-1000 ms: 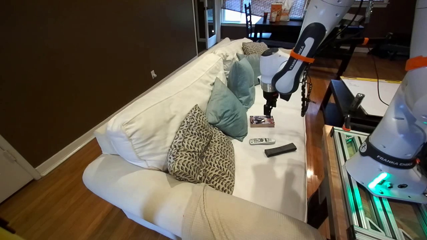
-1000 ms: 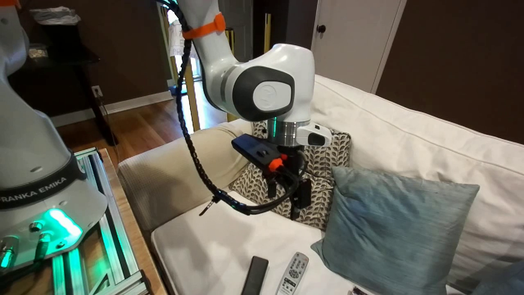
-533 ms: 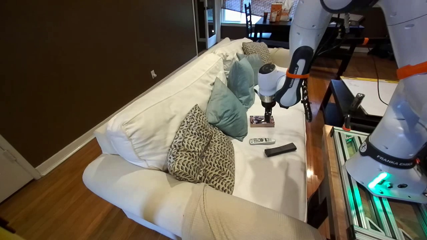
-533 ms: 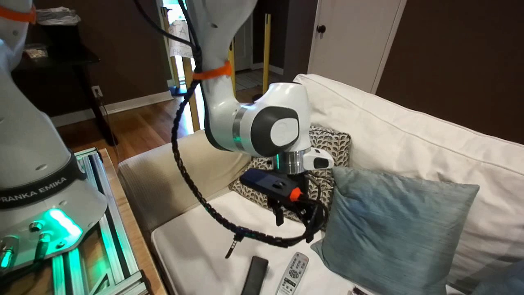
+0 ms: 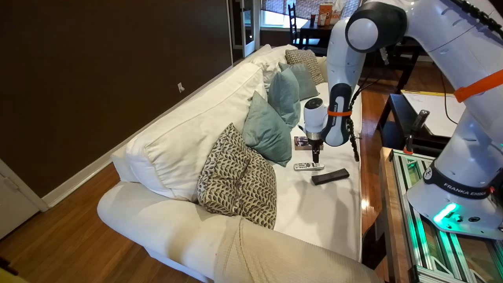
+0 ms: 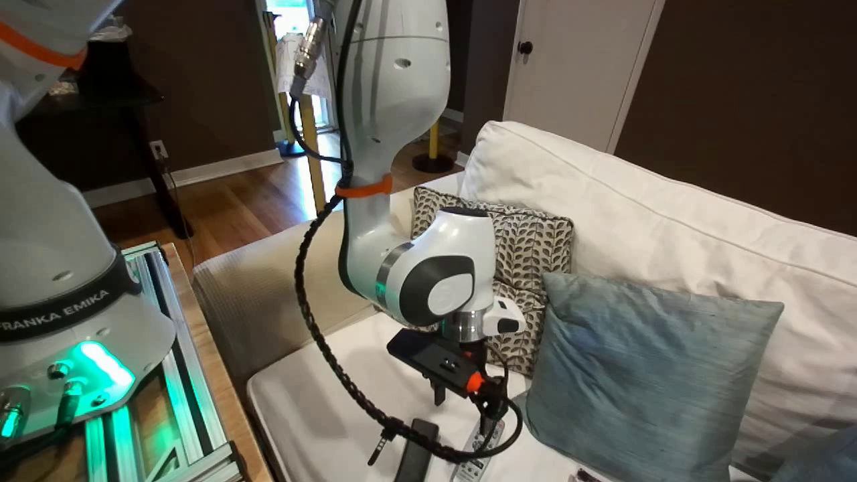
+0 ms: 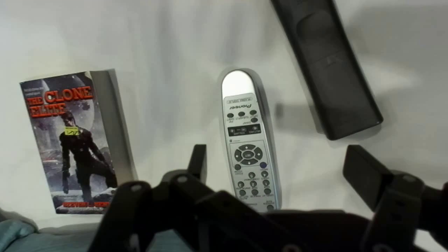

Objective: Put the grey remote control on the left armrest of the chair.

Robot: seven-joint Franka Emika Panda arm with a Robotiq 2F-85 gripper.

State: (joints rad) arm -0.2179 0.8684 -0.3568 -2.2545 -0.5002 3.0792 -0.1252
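Hovering at the grey remote control (image 7: 247, 134), no grip on it

Target lies flat on the sofa (image 6: 301, 408), between the book (image 7: 75, 150) and the black remote (image 7: 325, 66). Main risk: off-centre approach. In the wrist view it sits nearer the book-side finger (image 7: 199, 162), so closing from here would likely shove or twist it before both pads bite. Also, the finger on the black remote's side (image 7: 365, 176) could land on that one's end if a descent drifts. Too deep, and the tips would push into the sofa. Later: left armrest (image 5: 169, 216) has a rounded top; released tilted, the target could slide off.

Fingers well apart, near full travel I'd guess, gaps showing either side of the target. Holding nothing. No contact visible in the wrist view; gripper (image 7: 282, 167) height over the sofa, can't tell.
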